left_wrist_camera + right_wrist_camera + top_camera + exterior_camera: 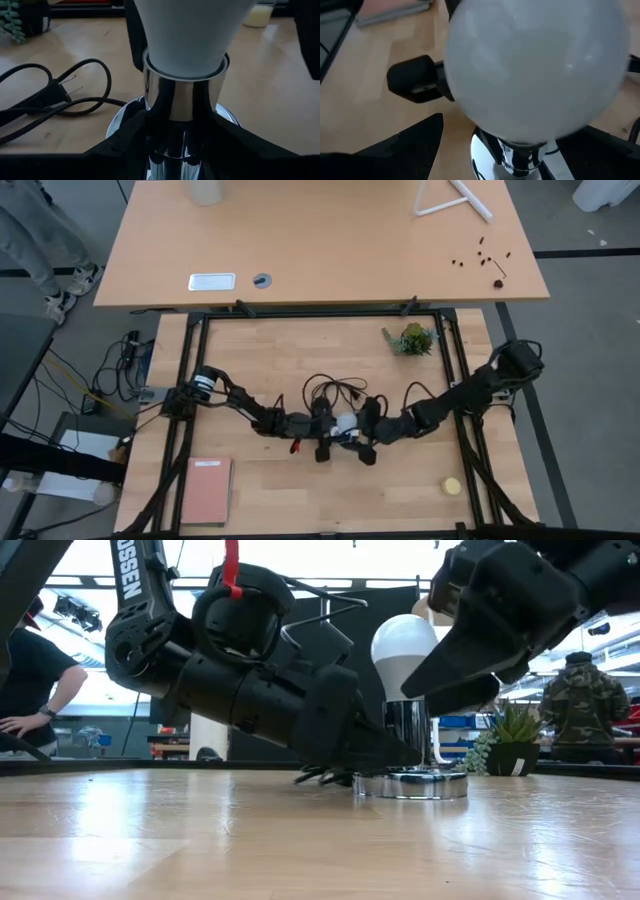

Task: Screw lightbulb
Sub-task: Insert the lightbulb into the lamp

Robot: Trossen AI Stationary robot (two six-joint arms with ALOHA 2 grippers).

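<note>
The white lightbulb [403,652] stands upright with its narrow end in the chrome socket [408,730], whose round base disc [410,784] rests on the wooden table. My left gripper [328,436] comes from the table's left and is shut on the socket low down [378,754]. My right gripper [363,432] comes from the table's right, slanting down, and is open. Its fingers [415,140] stand on either side of the bulb [535,75] at its lower half. I cannot tell whether they touch it. My left gripper pinches the chrome socket's stem [182,120] between its two fingers [125,145], just above the base disc. The fingers come nearly level from the table's left. The socket stands upright, its disc flat on the table, the bulb seated in its top.
The socket's black cord and plug [55,95] lie looped on the table behind it [335,390]. A small potted plant [410,338] stands at the far right, a pale yellow candle in a glass jar near right, a pink notebook [205,490] near left. People [580,700] stand beyond the table.
</note>
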